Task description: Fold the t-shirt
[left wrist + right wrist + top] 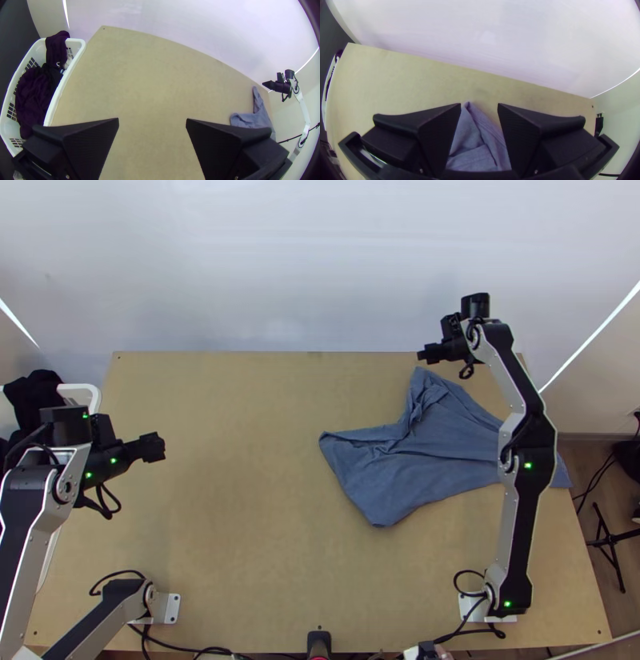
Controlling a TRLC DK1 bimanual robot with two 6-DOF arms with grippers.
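A pale wall [280, 260] rises behind the counter [224, 540], 1 broad sheet of light wood, with wood flooring [596, 452] beyond its right side. 2 arms are in play, left arm [20, 532] and right arm [524, 500], 1 from each near corner.

Over on the right half lies 1 blue-grey t-shirt [400, 460], spread unevenly and rumpled, its right part passing under the right arm. At the left edge, 1 white basket [65, 81] with slotted sides, dark clothes [33, 93] heaped inside!

Now the pincers, 2 of them. The left pincer [152, 446], above the counter's left side, is released, fingers wide apart, nothing between them. The right pincer [424, 354], up by the far edge, is released too, fingers parted, just over the t-shirt's far tip and gripping none of it.

Any lettering? 1 small white mark [57, 64] on the dark clothes, too small to tell.
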